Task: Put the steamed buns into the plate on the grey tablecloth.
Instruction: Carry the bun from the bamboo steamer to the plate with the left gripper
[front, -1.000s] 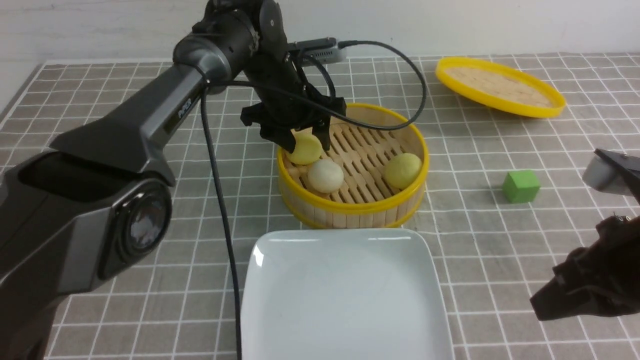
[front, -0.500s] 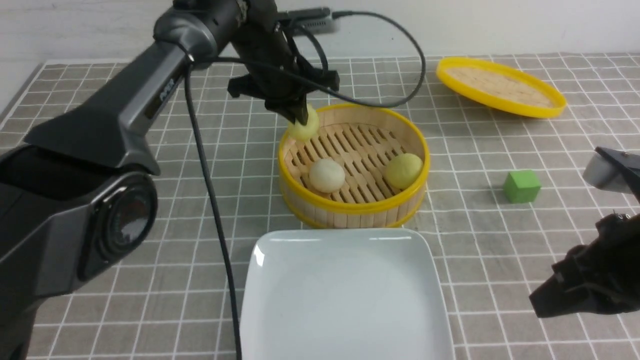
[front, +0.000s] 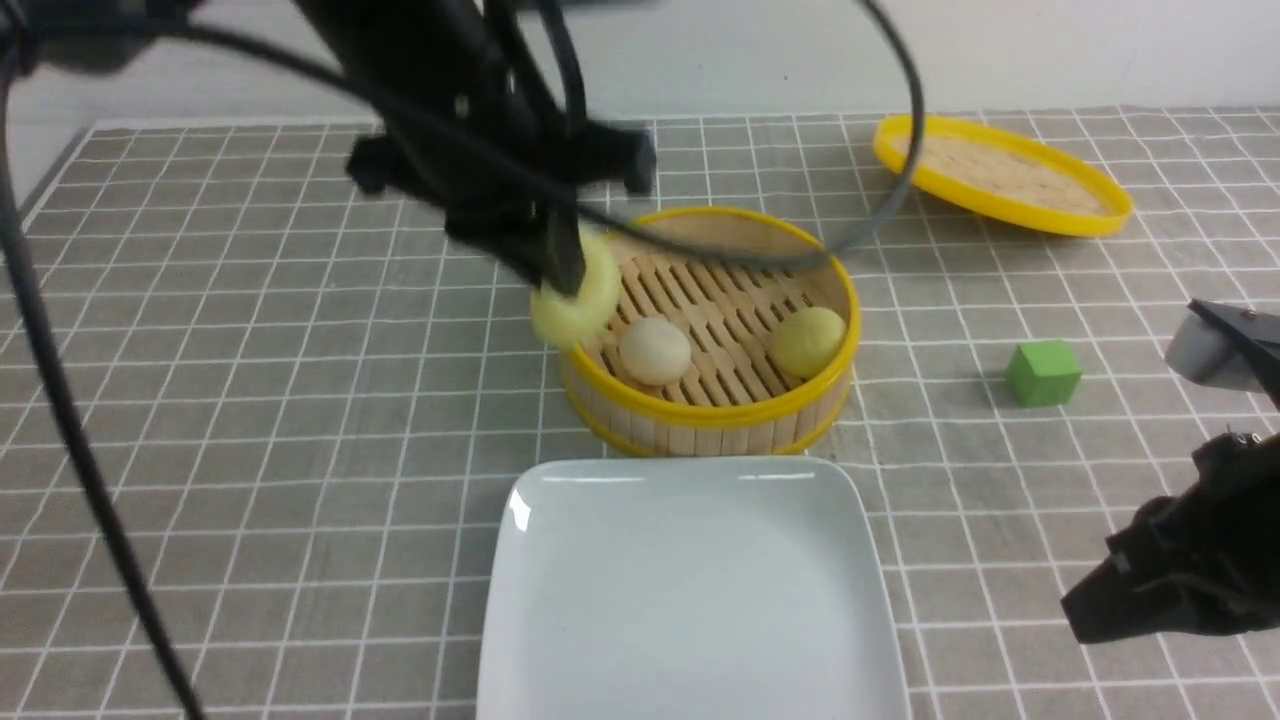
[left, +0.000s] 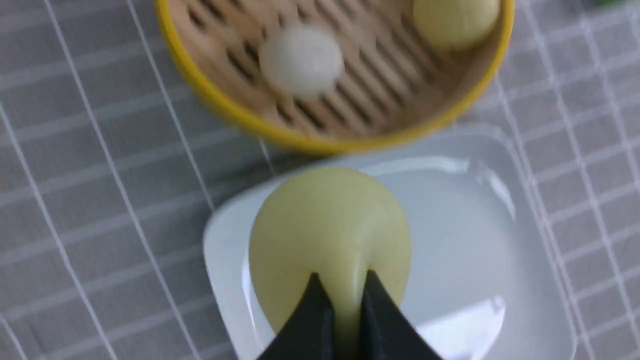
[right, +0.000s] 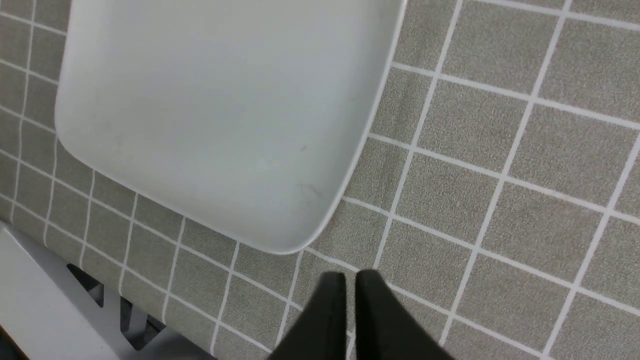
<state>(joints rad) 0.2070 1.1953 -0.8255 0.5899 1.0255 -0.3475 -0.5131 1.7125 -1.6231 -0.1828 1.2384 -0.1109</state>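
1. Nearest the robot, the right fingers (right: 350, 282) hang over the grey tablecloth (front: 250, 400) to the right of the plate (front: 690, 590). They are drawn together to a thin slit and hold nothing.
2. The plate lies bare on the desk, just in front of the steamer basket (front: 700, 410).
3. Over the basket's left rim, the left fingers (left: 342, 300) are clamped on the held bun (front: 575, 295). It is pale yellow, bulges out below the tips and hangs clear of the basket floor.
4. The coming move turns on one relation: from the held bun, the plate lies toward the robot, a little to the right, and lower. I judge the left arm must bring the bun nearer and down before releasing it.
5. Inside the basket sit the off-white bun (front: 654, 350) and the second yellow bun (front: 808, 340), apart from each other.
6. Farther right is the green cube (front: 1043, 372), and farthest back the lid (front: 1000, 175).
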